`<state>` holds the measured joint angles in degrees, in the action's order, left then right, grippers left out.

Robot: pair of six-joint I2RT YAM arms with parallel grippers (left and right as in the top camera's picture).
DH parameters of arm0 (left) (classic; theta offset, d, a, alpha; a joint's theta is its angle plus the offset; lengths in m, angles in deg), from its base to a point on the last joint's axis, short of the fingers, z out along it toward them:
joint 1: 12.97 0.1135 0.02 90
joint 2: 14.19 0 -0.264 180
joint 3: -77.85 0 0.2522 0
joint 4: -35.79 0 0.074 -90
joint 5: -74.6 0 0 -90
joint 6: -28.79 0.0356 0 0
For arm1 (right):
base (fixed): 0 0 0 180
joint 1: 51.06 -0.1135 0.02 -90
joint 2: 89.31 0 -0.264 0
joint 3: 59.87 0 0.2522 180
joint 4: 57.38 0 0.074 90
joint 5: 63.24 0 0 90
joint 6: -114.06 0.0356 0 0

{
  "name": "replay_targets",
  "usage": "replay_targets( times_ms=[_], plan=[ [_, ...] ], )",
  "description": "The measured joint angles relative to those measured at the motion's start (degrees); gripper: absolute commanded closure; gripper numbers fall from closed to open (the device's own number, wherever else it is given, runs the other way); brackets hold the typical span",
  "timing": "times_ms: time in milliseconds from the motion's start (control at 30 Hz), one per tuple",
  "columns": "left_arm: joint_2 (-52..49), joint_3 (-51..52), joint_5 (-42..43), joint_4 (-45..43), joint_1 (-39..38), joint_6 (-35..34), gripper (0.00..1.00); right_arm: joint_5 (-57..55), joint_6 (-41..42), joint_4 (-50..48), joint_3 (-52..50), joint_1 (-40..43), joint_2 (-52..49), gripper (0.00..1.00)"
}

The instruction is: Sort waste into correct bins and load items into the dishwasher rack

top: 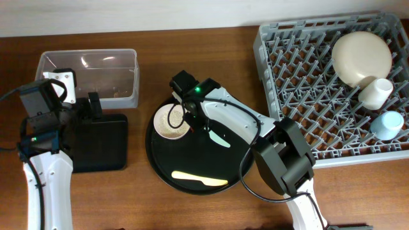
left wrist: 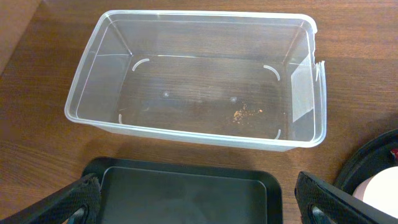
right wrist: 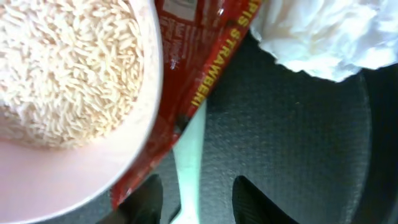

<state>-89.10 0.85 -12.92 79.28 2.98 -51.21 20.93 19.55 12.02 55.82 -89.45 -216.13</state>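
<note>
A pink-rimmed bowl [top: 172, 121] holding rice-like grains [right wrist: 62, 62] sits on the round black tray [top: 160, 172]. In the right wrist view a red wrapper [right wrist: 193, 68] lies against the bowl, with a crumpled white paper wad [right wrist: 323, 37] beside it. My right gripper [top: 195, 122] [right wrist: 198, 202] is open, its fingers either side of the mint-green knife's handle [right wrist: 189, 155] [top: 219, 138]. A yellow knife [top: 199, 179] lies at the tray's front. My left gripper [top: 86, 110] [left wrist: 199, 208] is open and empty over the shallow black tray [left wrist: 186, 193] [top: 99, 140], just short of the clear tub [left wrist: 186, 134] [top: 89, 76].
The grey dishwasher rack [top: 300, 76] at the right holds a cream plate [top: 361, 57], a white cup [top: 377, 91] and a light-blue cup [top: 388, 123]. A few crumbs [left wrist: 245, 113] lie in the clear tub. The round tray's edge [left wrist: 367, 162] shows right of the left gripper.
</note>
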Motion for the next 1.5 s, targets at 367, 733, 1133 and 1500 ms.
replay_targets(
  times_ms=[367,733,1133,1500],
  plan=[
    [0.0,0.0,0.0,0.0,0.0,0.0,0.01,2.2,0.0,-9.1,-6.3,0.0,-0.4,0.58],
    [0.0,0.0,0.0,0.0,0.0,0.0,0.01,5.4,-1.3,-11.9,-6.4,0.0,-0.8,0.73],
    [0.0,0.0,0.0,0.0,0.0,0.0,0.01,7.4,-1.5,-9.9,-6.4,4.9,-0.5,0.82],
    [0.0,0.0,0.0,0.0,0.0,0.0,0.01,3.1,-1.5,-8.5,-6.1,7.1,0.9,0.82]
  ],
)
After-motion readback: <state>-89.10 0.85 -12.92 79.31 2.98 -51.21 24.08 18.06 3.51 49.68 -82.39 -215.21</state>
